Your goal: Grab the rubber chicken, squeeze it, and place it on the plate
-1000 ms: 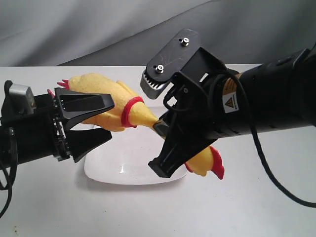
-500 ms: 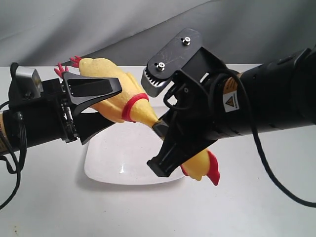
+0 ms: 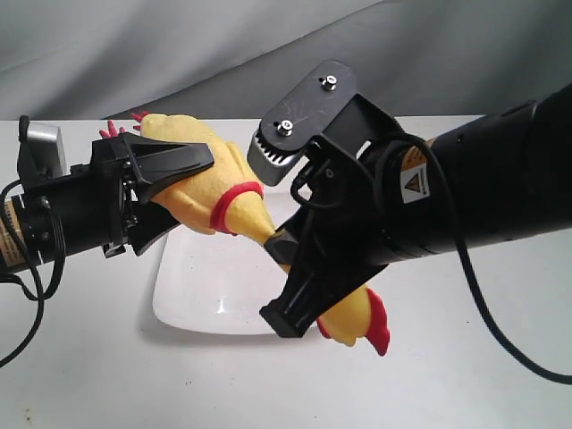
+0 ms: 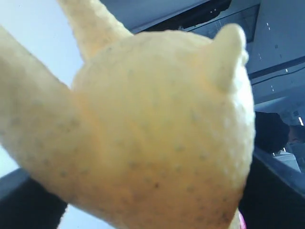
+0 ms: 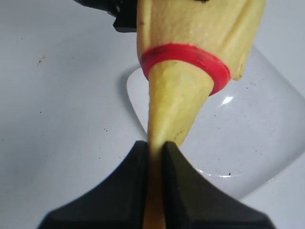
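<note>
Two pincers hold the rubber chicken (image 3: 214, 179) in the air above the plate (image 3: 201, 290), one at each end. Farthest left in the exterior view, the left pincer (image 3: 195, 192) has its black fingers spread wide around the plump body, one lying across the top and one underneath, both pressed against the yellow rubber. The red feet (image 3: 121, 127) poke out behind the top finger. The left wrist view is filled by the blurred, speckled yellow body (image 4: 157, 133), so the grip cannot be judged from there. From the body the toy slopes down to the right, past the red neck ring (image 3: 228, 204), into the right pincer (image 3: 281, 273). The right wrist view shows this pincer (image 5: 153, 155) nearly closed, its two black fingers (image 5: 119, 191) pinching the thin neck (image 5: 174, 109) flat just below the ring. Beyond it, the head with its red comb (image 3: 377, 329) hangs lowest, out past the plate's right edge. The white square plate sits on the pale bench (image 3: 89, 380), directly under the toy's neck and not touching it.
</note>
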### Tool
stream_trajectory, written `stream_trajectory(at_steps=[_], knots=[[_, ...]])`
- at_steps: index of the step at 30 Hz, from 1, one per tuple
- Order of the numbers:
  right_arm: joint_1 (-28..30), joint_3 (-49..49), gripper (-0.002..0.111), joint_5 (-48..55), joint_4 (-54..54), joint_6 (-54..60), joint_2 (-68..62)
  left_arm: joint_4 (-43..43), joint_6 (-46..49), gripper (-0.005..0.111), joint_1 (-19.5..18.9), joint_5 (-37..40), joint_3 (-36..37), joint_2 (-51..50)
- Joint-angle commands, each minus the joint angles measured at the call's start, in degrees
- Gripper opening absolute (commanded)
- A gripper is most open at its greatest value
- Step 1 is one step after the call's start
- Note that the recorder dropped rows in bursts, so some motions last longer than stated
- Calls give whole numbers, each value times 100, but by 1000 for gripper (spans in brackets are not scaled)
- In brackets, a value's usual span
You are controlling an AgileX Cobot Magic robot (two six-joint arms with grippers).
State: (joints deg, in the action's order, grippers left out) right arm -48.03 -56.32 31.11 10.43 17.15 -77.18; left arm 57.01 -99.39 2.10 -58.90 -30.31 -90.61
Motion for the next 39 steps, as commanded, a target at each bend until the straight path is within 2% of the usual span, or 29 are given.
stream_trajectory(at_steps=[1,3,4,16,19,22,23,25,26,35,37,39], knots=[[5,-19,0,39,61,127,28,-54,75,34,26,127,-70,-12],[5,-19,0,52,61,127,28,7,113,4,26,89,-70,-12],[5,-19,0,61,61,127,28,23,219,1,26,76,-70,-12],[5,-19,0,90,10,127,28,44,538,3,26,63,-70,-12],[5,-19,0,90,10,127,28,44,538,20,26,46,-70,-12],[5,-19,0,90,10,127,28,50,523,60,26,-108,-70,-12],[5,-19,0,90,10,127,28,62,523,79,26,-186,-70,-12],[5,-19,0,90,10,127,28,50,523,101,26,-289,-70,-12],[5,-19,0,90,10,127,28,50,502,104,26,-289,-70,-12],[5,-19,0,90,10,127,28,71,430,102,26,-189,-70,-12],[5,-19,0,90,10,127,28,112,320,92,26,-24,-70,-12],[5,-19,0,90,10,127,28,207,320,68,26,74,-70,-12]])
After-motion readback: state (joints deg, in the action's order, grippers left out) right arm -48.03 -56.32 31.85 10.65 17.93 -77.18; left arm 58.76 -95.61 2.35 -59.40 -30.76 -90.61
